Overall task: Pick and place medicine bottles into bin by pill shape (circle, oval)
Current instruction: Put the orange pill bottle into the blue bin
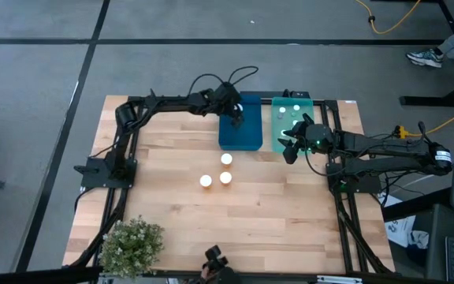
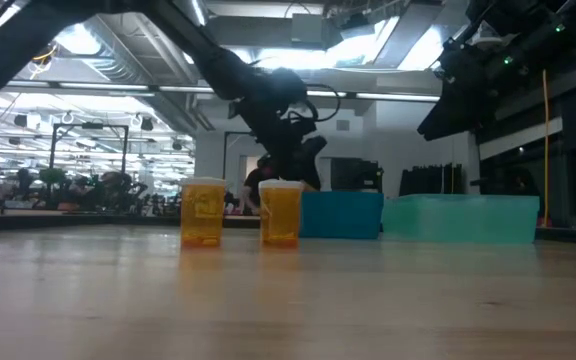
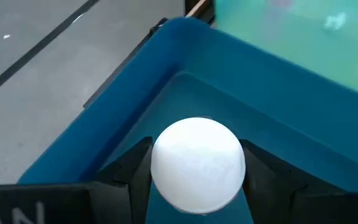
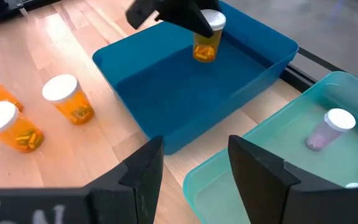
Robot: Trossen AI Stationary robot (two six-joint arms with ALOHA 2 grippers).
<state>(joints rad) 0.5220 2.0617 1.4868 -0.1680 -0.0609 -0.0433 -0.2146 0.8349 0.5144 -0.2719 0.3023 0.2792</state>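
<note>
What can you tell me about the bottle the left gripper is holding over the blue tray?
The held bottle is a small amber-orange, see-through plastic vial with a round white cap and pills showing at its bottom. It hangs upright, clamped by the left gripper, inside the far end of the dark blue tray. Whether its base touches the tray floor cannot be told.

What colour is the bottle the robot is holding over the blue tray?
Amber-orange bottle with a white cap, clearest in the right wrist view.
</note>
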